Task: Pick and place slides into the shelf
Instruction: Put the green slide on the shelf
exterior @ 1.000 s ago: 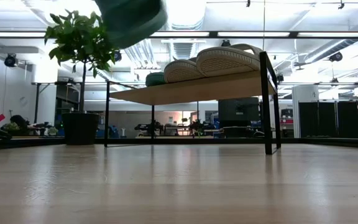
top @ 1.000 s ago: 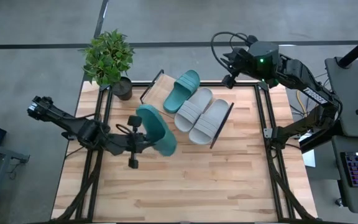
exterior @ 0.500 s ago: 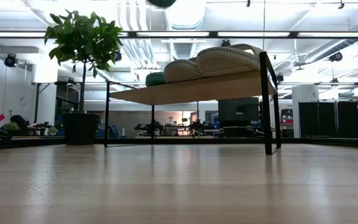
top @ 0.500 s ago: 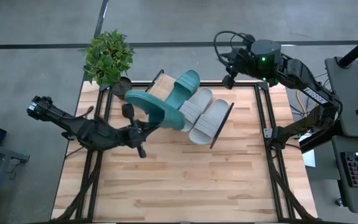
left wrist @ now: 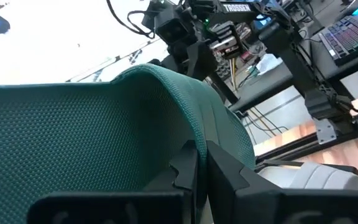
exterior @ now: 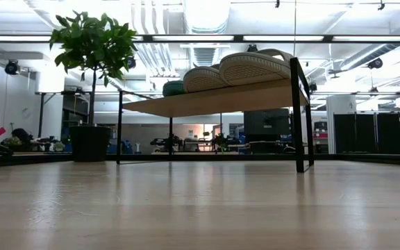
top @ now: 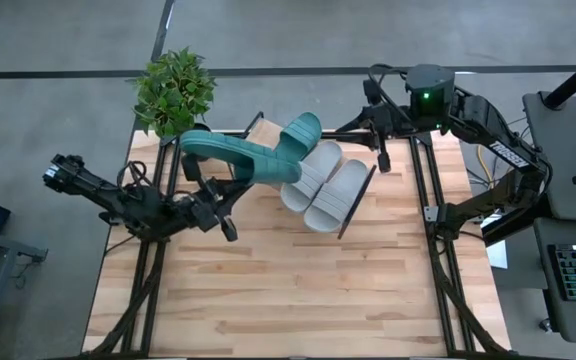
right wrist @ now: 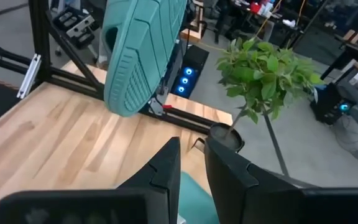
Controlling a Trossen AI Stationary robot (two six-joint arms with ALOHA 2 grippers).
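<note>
At the far left of the high view, the left arm reached in over the tabletop [top: 298, 290], and the left gripper [top: 211, 203] had its jaws clenched on the last teal slide [top: 236, 160]; in the left wrist view the two dark fingers [left wrist: 185, 168] pinched the slide's edge with no gap between them. The slide was held in the air, well clear of the tabletop, sole turned partly outward as the right wrist view showed, and it hung over the shelf's [top: 251, 135] near-left corner, just beside the plant [top: 175, 90]. The step in hand was therefore the carry of the fourth slide, with the placing not yet done. Further right, the other teal slide [top: 293, 145] already lay on the shelf, and beside it the two grey slides [top: 326, 185] lay side by side; from the low view these three sat on the slanted board [exterior: 214, 101], while the carried slide was out of that picture. The free place seemed to be at the shelf's left end, next to the teal one. The next move probably called for turning the slide sole-down, lining it up alongside its mate, lowering it onto the board and only then releasing, since the slant might let it slip. At the far right, the right gripper [top: 373, 125] was swinging in toward the shelf's far right corner, jaws nearly closed on nothing.
</note>
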